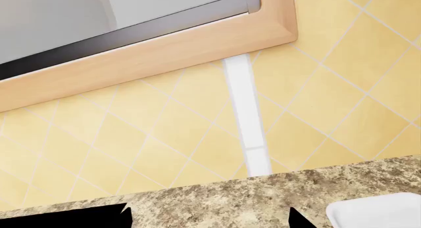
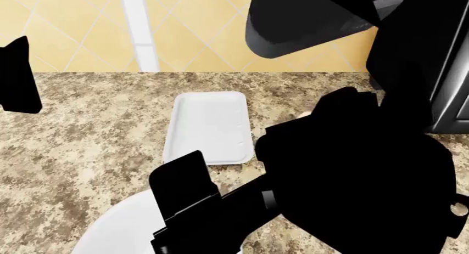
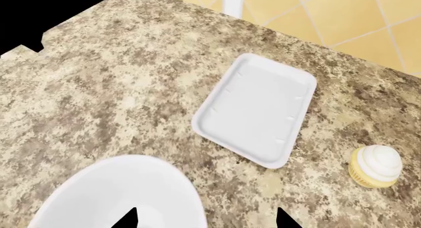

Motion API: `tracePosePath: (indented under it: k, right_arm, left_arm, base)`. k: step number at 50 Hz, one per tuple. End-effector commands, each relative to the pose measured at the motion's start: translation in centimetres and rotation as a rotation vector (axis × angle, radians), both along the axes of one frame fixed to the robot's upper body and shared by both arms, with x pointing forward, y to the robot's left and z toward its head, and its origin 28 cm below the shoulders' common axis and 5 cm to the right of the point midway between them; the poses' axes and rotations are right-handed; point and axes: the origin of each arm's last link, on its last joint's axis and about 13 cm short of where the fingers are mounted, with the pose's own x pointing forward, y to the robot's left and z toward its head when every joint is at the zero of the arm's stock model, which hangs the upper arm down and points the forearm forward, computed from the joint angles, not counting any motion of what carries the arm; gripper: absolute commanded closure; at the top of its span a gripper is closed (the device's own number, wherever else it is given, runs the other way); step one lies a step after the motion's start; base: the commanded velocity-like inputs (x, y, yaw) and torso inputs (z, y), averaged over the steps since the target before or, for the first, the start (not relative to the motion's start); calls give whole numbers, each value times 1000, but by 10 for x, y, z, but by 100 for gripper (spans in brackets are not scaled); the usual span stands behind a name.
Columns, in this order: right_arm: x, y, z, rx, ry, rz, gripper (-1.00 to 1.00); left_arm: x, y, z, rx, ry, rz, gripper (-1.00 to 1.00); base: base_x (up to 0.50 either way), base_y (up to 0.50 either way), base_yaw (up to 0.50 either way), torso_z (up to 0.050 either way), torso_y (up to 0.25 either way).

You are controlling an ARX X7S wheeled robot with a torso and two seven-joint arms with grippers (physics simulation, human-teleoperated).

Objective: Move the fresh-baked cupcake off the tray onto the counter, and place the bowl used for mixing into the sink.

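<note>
The pale-yellow cupcake (image 3: 376, 166) stands upright on the speckled counter (image 3: 118, 90), a short way off the white tray (image 3: 253, 117), which holds nothing. The big white bowl (image 3: 118, 198) sits on the counter near the tray's other end. My right gripper (image 3: 207, 220) hangs open over the bowl's rim, one fingertip above the bowl and one above the counter. My left gripper (image 1: 210, 218) is open above bare counter (image 1: 230, 196), beside a corner of the tray (image 1: 378, 213). In the head view my right arm (image 2: 344, 182) hides the cupcake and part of the bowl (image 2: 117, 226). The sink is out of view.
A yellow tiled wall (image 1: 164, 124) with a white vertical strip (image 1: 247, 114) rises behind the counter, under a wood-framed window (image 1: 151, 55). A dark block (image 2: 447, 100) stands at the back right.
</note>
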Motion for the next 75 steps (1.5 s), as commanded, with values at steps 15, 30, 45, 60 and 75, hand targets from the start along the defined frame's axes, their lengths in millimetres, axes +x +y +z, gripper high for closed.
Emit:
tracePosePath:
  k: [15, 30, 45, 60, 75]
  right_arm:
    - [18, -2, -27, -15, 70, -1, -100]
    - [21, 0, -36, -32, 98, 27, -100]
    - [19, 3, -45, -86, 160, 75, -100]
    - [22, 2, -51, -142, 163, 16, -100]
    - [30, 5, -67, -158, 207, 75, -100]
  left_arm:
    - [0, 0, -2, 2, 6, -5, -100]
    - [2, 0, -4, 3, 10, -8, -100]
    - [1, 0, -5, 4, 10, -8, -100]
    - [3, 1, -6, 7, 9, -7, -100]
    - [4, 1, -9, 8, 15, -6, -100]
  base:
    - [0, 0, 0, 0, 0]
    - [0, 0, 0, 0, 0]
    - [0, 0, 0, 0, 0]
    - [0, 0, 0, 0, 0]
    - [0, 0, 0, 0, 0]
